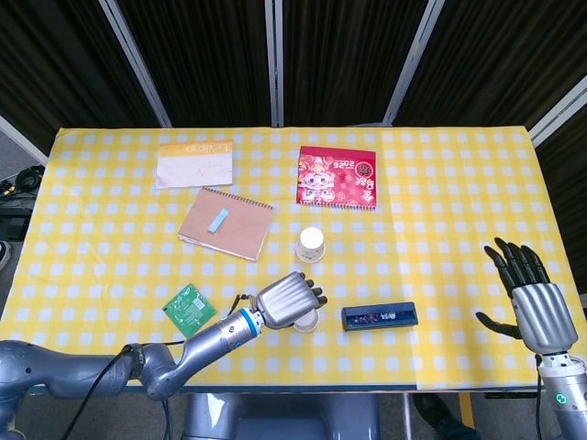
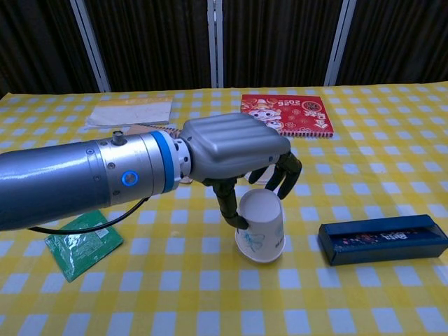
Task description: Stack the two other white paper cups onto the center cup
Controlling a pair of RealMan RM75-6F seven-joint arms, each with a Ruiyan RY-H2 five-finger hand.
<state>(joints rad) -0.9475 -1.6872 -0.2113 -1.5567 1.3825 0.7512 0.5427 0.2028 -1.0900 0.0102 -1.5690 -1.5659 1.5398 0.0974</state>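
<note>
Head view: the left hand [image 1: 290, 301] is curled over the near cup [image 1: 308, 320] at the front of the yellow checked surface [image 1: 440, 202], covering part of it; much of the cup shows beside the hand. The center cup [image 1: 311, 244] stands upside down further back, apart from the hand. A dark blue box [image 1: 380, 316] lies just right of the near cup, a green packet [image 1: 189, 307] to the left. A brown notebook [image 1: 227, 223], a pale booklet [image 1: 193, 164] and a red booklet [image 1: 337, 176] lie toward the back. The right hand [image 1: 534, 303] hovers at the right edge, fingers spread, holding nothing. Chest view: the left hand [image 2: 234, 152] grips the near cup [image 2: 260, 225] from above, thumb on its left side, fingers wrapped over its far side; the cup is tilted. The center cup is mostly hidden behind the hand. The dark blue box [image 2: 381, 239] lies right of the cup.
</note>
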